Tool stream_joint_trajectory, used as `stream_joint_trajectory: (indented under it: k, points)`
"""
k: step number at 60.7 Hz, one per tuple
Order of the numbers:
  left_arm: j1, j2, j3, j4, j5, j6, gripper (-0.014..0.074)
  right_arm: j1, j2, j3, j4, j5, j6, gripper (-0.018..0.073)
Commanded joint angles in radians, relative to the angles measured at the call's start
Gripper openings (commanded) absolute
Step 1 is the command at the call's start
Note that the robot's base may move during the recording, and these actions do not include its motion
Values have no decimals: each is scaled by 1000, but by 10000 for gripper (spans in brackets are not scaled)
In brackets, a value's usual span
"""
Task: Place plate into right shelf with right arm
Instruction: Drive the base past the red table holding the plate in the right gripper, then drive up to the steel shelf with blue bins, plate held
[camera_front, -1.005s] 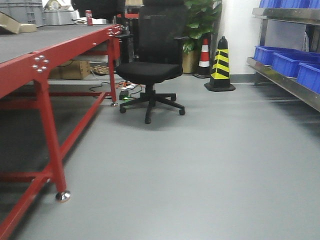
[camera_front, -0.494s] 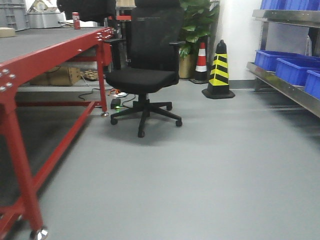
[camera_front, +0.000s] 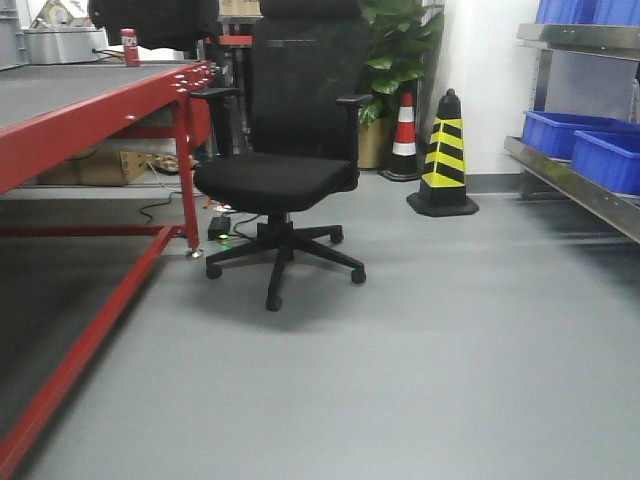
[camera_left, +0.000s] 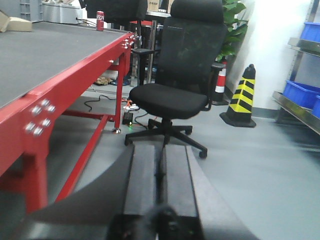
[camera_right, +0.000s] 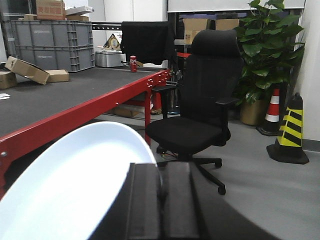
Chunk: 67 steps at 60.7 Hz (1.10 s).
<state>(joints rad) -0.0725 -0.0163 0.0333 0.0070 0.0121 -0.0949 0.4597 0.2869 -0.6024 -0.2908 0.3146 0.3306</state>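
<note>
In the right wrist view the white plate (camera_right: 75, 185) fills the lower left, standing tilted on edge. My right gripper (camera_right: 160, 167) is shut on the plate's rim, which runs into the thin gap between the two dark fingers. My left gripper (camera_left: 163, 148) is shut with nothing in it, its fingers pressed together above the grey floor. The right shelf (camera_front: 575, 185), a shiny steel rack, runs along the right edge of the front view and shows again as the right shelf (camera_left: 299, 108) in the left wrist view. Neither gripper appears in the front view.
A black office chair (camera_front: 275, 175) stands ahead at centre-left, beside a red-framed table (camera_front: 90, 115) on the left. Blue bins (camera_front: 585, 140) sit on the rack. A yellow-black cone (camera_front: 443, 155), a red-white cone (camera_front: 404, 135) and a potted plant (camera_front: 395, 50) stand by the back wall.
The front view has moved forward: the chair looms larger and nearer, the red table's front leg has slid out at the left, and the steel rack has shifted toward the right edge.
</note>
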Motion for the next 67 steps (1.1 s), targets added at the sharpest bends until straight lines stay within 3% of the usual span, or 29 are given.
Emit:
stream_joint_trajectory:
  k: [1, 67]
  points:
    - [2, -7, 5, 0, -92, -6, -47, -1, 13, -25, -13, -90, -8, 54]
    - [2, -10, 8, 0, -89, -6, -47, -1, 13, -25, -13, -90, -8, 54]
